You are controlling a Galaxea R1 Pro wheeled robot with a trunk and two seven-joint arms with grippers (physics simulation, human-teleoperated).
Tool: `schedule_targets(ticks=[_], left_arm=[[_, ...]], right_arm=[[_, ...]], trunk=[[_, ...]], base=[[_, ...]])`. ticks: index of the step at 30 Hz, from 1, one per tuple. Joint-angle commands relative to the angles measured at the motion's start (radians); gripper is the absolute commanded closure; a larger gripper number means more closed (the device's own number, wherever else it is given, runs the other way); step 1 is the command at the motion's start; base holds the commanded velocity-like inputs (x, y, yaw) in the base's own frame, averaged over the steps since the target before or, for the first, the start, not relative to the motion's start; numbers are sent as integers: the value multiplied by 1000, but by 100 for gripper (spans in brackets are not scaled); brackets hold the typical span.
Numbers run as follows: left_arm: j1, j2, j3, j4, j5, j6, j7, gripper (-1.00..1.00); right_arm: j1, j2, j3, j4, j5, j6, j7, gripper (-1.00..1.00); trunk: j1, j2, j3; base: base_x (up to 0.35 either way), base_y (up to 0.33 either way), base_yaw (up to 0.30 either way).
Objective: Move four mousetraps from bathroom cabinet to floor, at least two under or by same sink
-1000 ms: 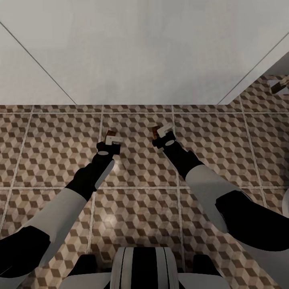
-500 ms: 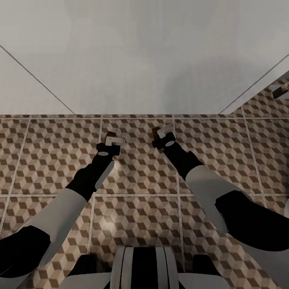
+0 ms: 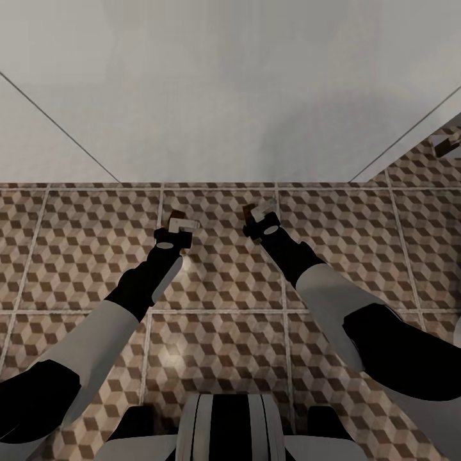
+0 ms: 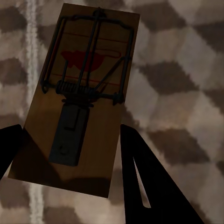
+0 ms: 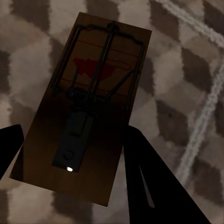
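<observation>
Two mousetraps are in sight, one in each gripper. The left one [image 4: 77, 95] is a brown wooden board with a dark wire bar, a coil spring, a dark catch plate and a red blotch printed on the wood; no lettering on it can be read. It lies between the two dark fingers [image 4: 149, 182] of the left gripper [image 3: 181, 224], which pinch its long edges near the end closest to the wrist. The right mousetrap [image 5: 88, 100] carries the same wire, spring and red mark, again with no readable writing, and is clamped the same way between the fingers [image 5: 149, 179] of the right gripper [image 3: 261, 212]. From the head camera both traps show as small brown slivers at the gripper tips, held above the bathroom floor [image 3: 218, 333] and just in front of a wide white surface [image 3: 230, 89] that fills the upper part of the view. The cube-patterned tiles, crossed by pale grout lines, lie under both outstretched arms. Compared with half a second ago, the arms, grippers and traps sit where they were and the view has not shifted.
</observation>
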Motion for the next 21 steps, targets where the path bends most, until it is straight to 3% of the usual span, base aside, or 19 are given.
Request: schedule_targets(ticks=[1,21], left_arm=[[-1,1,-4,1,7,4,10,100],[-1,-8,-4,34,7,3,9,100]], right_arm=[[0,0,4,-1,4,7,-2,100],[1,0,3,-1,4,7,-2,100]], trunk=[[0,0,0],[0,0,0]], base=[[0,0,0],[0,0,0]])
